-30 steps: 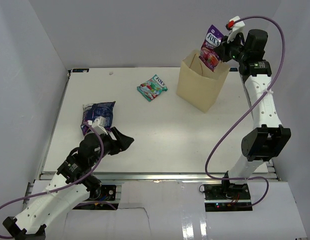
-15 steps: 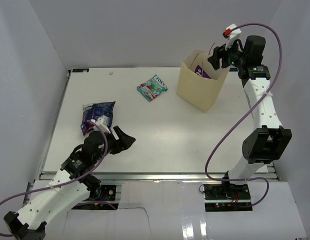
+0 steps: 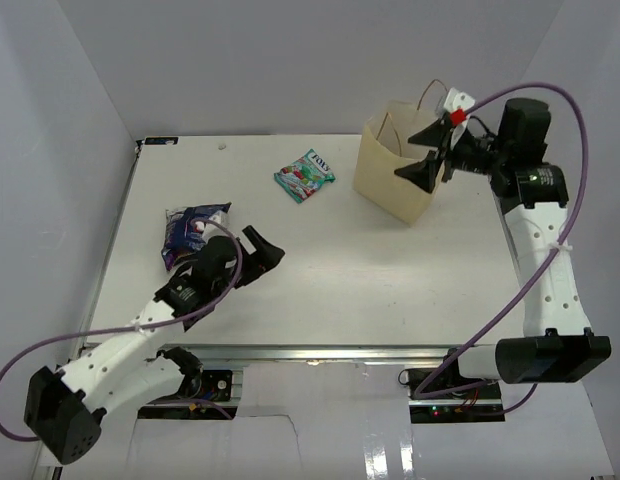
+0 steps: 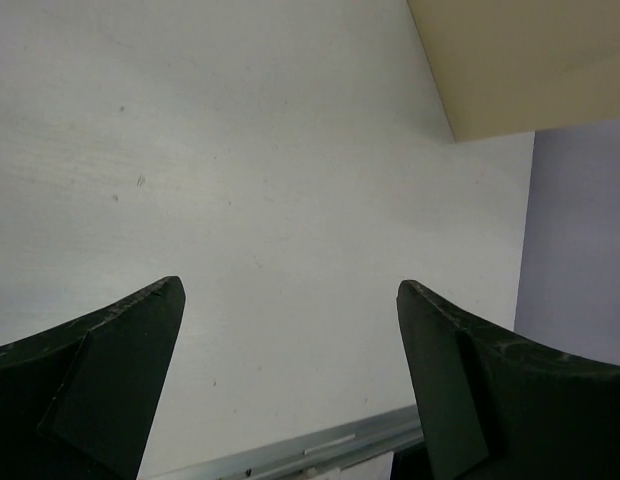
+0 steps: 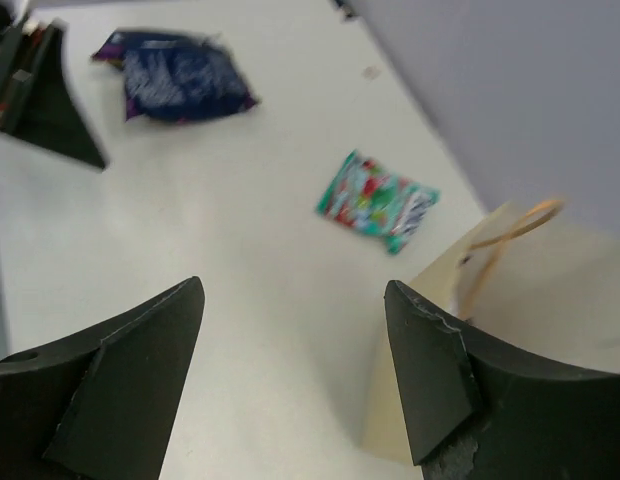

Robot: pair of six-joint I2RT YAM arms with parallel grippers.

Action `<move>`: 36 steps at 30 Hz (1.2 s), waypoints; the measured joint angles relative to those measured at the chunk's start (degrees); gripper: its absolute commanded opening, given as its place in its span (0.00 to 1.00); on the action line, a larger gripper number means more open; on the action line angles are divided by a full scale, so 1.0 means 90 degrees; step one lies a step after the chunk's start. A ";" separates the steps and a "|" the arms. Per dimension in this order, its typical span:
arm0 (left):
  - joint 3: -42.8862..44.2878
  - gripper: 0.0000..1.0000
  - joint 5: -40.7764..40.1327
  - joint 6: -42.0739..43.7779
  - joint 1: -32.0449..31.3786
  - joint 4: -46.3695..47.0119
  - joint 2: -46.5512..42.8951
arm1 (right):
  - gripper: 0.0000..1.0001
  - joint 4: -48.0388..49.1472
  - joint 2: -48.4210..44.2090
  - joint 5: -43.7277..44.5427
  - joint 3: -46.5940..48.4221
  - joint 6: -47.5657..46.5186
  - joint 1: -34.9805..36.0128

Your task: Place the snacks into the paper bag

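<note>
The tan paper bag (image 3: 390, 165) stands upright at the back right, two cord handles (image 5: 505, 232) showing at its rim. My right gripper (image 3: 422, 150) hovers at the bag's near-right side, open and empty (image 5: 295, 285). A teal snack packet (image 3: 304, 176) (image 5: 378, 200) lies flat to the left of the bag. A dark blue snack packet (image 3: 190, 228) (image 5: 180, 80) lies at the left. My left gripper (image 3: 265, 247) is just right of that packet, low over bare table, open and empty (image 4: 290, 290). The bag's inside is hidden.
White walls close in the table on the left, back and right. The metal rail (image 4: 320, 450) marks the table's near edge. The bag's lower corner (image 4: 510, 60) shows at the top of the left wrist view.
My right gripper opened and let the purple packet drop into the bag, then swung sideways beside the bag. My left arm reached farther onto the table and its jaws widened.
</note>
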 measured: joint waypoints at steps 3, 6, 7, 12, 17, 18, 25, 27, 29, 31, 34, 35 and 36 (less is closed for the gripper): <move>0.0743 0.98 -0.0163 0.0022 0.0194 0.0335 0.1304 | 0.79 -0.0481 -0.0347 -0.0134 -0.1166 -0.0367 0.0153; 0.1751 0.98 -0.0112 0.0104 0.0597 0.0546 0.2545 | 0.79 -0.0784 -0.0520 -0.0100 -0.2137 -0.0573 0.0148; 0.2103 0.98 -0.0007 0.0146 0.0777 0.0656 0.2943 | 0.79 -0.0872 -0.0551 -0.0080 -0.2341 -0.0612 0.0148; 0.3478 0.93 0.0607 0.0243 0.1557 0.1025 0.4811 | 0.78 -0.0901 -0.0930 -0.0073 -0.3259 -0.0690 0.0148; 0.5039 0.89 0.1156 0.0296 0.2028 0.0908 0.6778 | 0.78 -0.0748 -0.1248 -0.0090 -0.3956 -0.0566 0.0148; 0.5333 0.89 0.1214 0.0321 0.2067 0.0913 0.7101 | 0.78 -0.0707 -0.1260 -0.0092 -0.4048 -0.0554 0.0148; 0.6994 0.88 0.1430 0.0410 0.2081 0.0619 0.8609 | 0.78 -0.0442 -0.1265 -0.0087 -0.4510 -0.0389 0.0148; 0.7193 0.85 0.1423 0.0406 0.2074 0.0559 0.8789 | 0.78 -0.0410 -0.1265 -0.0087 -0.4583 -0.0355 0.0148; 0.7308 0.83 0.1404 0.0384 0.2074 0.0488 0.8915 | 0.77 -0.0386 -0.1265 -0.0080 -0.4639 -0.0333 0.0148; 0.7412 0.81 0.1396 0.0342 0.2074 0.0435 0.9044 | 0.78 -0.0364 -0.1263 -0.0080 -0.4660 -0.0308 0.0148; 0.7543 0.80 0.1392 0.0265 0.2074 0.0306 0.9228 | 0.78 -0.0333 -0.1251 -0.0080 -0.4660 -0.0279 0.0148; 0.7594 0.80 0.1392 0.0240 0.2074 0.0250 0.9282 | 0.78 -0.0330 -0.1241 -0.0080 -0.4660 -0.0272 0.0148; 0.7640 0.79 0.1387 0.0221 0.2074 0.0223 0.9347 | 0.77 -0.0328 -0.1222 -0.0080 -0.4660 -0.0260 0.0148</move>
